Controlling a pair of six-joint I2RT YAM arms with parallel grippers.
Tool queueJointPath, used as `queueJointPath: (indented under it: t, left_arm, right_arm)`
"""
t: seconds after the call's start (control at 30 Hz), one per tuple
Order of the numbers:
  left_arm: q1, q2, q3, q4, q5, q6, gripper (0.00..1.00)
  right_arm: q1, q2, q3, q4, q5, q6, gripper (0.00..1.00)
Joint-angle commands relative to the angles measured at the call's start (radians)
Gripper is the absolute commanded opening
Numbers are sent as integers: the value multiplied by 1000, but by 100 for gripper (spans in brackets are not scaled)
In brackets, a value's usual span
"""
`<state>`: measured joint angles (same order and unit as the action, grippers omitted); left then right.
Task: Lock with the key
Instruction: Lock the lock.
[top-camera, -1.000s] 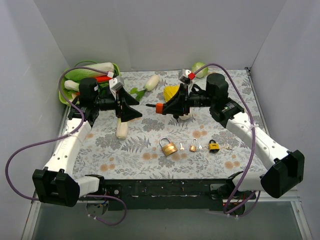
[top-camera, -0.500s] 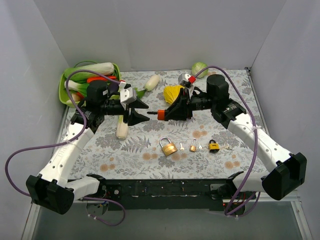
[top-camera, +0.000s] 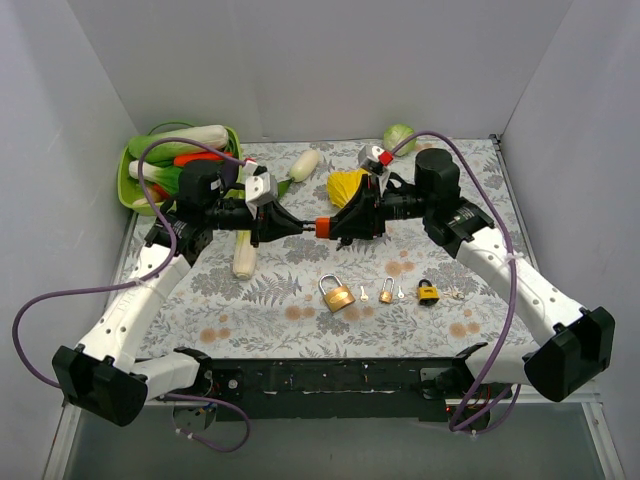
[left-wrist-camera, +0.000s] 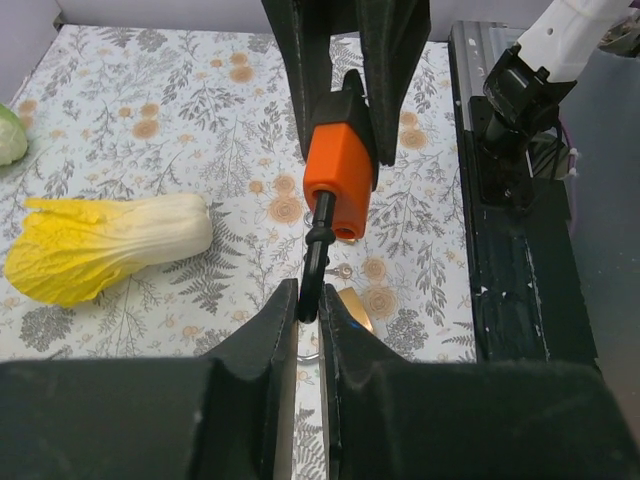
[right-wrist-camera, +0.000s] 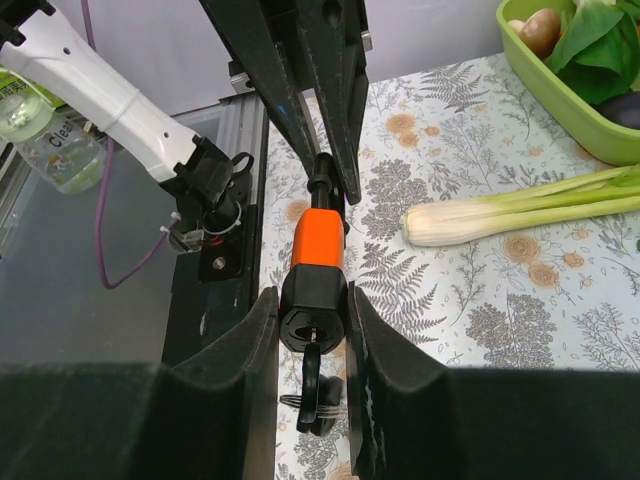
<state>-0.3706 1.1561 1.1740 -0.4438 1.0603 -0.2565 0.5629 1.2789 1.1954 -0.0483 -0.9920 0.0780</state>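
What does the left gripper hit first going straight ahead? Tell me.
The orange lock, right ahead: the left gripper pinches its black shackle, and the right gripper holds that lock.

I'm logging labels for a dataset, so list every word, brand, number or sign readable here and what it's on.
"Clea": the start of a word on the label of a clear bottle beyond the table's edge, in the right wrist view; the rest does not show.
Orange lock, held by the left gripper and the right gripper: no marking shows.
Big brass padlock and the smaller locks beside it: too small to read.
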Motion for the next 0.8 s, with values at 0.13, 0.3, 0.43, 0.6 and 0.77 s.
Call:
queueJointPath:
  t: [0.13, 0.3, 0.43, 0.6, 0.77]
  left_arm:
    - [-5, 17, 78, -12, 67, -90, 0]
    - [-4, 34, 113, -1, 92, -194, 0]
    - [-5, 14, 98, 39, 98, -216, 0]
    - [-5, 19, 102, 40, 116, -214, 0]
    - [-4, 25, 104, 37, 130, -208, 0]
  right_arm:
    - [-3, -49, 53, 21, 56, -139, 1]
    - [-3, -23, 116, -140, 44, -247, 46]
    - [-3, -18, 128, -257, 46, -322, 63]
    - [-6, -13, 139, -357, 38, -391, 68]
    - [-6, -1, 155, -361, 24, -397, 66]
